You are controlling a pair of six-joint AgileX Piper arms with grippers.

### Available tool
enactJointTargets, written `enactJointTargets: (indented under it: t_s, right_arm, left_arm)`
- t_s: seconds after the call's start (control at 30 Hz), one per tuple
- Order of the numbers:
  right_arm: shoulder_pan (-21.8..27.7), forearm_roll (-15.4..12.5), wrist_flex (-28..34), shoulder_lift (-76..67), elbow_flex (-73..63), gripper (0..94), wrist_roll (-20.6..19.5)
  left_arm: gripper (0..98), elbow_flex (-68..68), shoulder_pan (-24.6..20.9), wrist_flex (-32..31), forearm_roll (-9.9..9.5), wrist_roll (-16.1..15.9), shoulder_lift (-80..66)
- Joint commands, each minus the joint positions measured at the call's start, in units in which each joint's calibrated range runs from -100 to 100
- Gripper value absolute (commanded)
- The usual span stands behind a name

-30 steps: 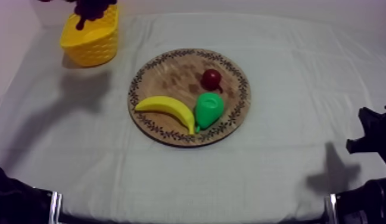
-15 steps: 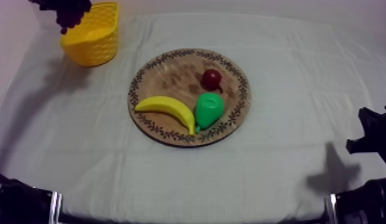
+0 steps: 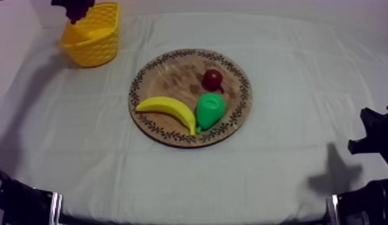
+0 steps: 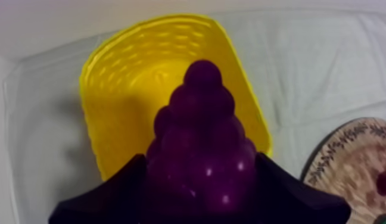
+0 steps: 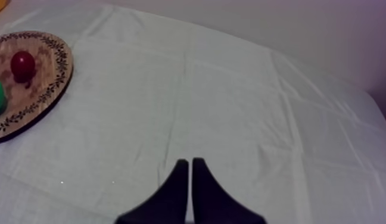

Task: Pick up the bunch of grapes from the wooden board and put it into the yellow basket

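Note:
The dark purple bunch of grapes hangs over the yellow basket, and my left gripper is shut on it, one black finger on each side. From above, the grapes show at the far left corner of the basket. The round wooden board lies mid-table, holding a banana, a green pear and a small red fruit. My right gripper is shut on nothing, low over bare cloth to the right of the board.
My right arm sits at the table's right edge. Grey-white cloth lies bare between the basket and the board, and all along the front. The basket stands close to the table's far left corner.
My left gripper carried the grapes leftward from above the basket's back rim, then came back slightly to its far left corner. The right arm and the fruit on the board have stayed still.

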Motion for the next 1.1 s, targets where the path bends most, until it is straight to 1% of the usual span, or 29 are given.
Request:
enactJointTargets:
  t_s: [0.0, 0.2, 0.4, 0.63, 0.77, 0.83, 0.9, 0.97, 1.0, 1.07]
  right_arm:
    - [0.0, 0.0, 0.0, 0.0, 0.0, 0.5, 0.0]
    - [0.0, 0.0, 0.0, 0.0, 0.0, 0.5, 0.0]
    - [0.0, 0.0, 0.0, 0.0, 0.0, 0.5, 0.0]
    - [0.0, 0.0, 0.0, 0.0, 0.0, 0.5, 0.0]
    - [0.0, 0.0, 0.0, 0.0, 0.0, 0.5, 0.0]
    - [0.0, 0.0, 0.0, 0.0, 0.0, 0.5, 0.0]
    - [0.0, 0.0, 0.0, 0.0, 0.0, 0.5, 0.0]
    - [0.0, 0.0, 0.0, 0.0, 0.0, 0.5, 0.0]
    - [0.0, 0.0, 0.0, 0.0, 0.0, 0.5, 0.0]
    - [0.0, 0.0, 0.0, 0.0, 0.0, 0.5, 0.0]
  left_arm:
    - [56.4, -2.2, -0.3, -0.9, -0.02, 0.0, 5.4]
    - [56.4, -6.5, -0.7, -2.0, -0.58, 0.3, 13.0]
    - [57.3, -9.5, -0.8, -2.1, -0.69, 0.5, 18.7]
    - [57.3, -10.6, -0.7, -2.6, -0.85, 0.9, 21.3]
    - [56.5, -9.4, -0.7, -4.1, -0.89, 1.3, 20.8]
    - [61.6, -8.3, -0.7, -4.9, -0.91, 1.6, 20.2]
    - [71.2, -7.1, -0.7, -5.5, -1.23, 2.4, 19.4]
    - [82.9, -5.8, -0.6, -6.0, -2.26, 4.4, 18.6]
    - [86.9, -5.1, -0.5, -6.2, -2.76, 5.3, 18.1]
    - [91.7, -3.9, -0.3, -6.9, -3.43, 6.4, 17.1]
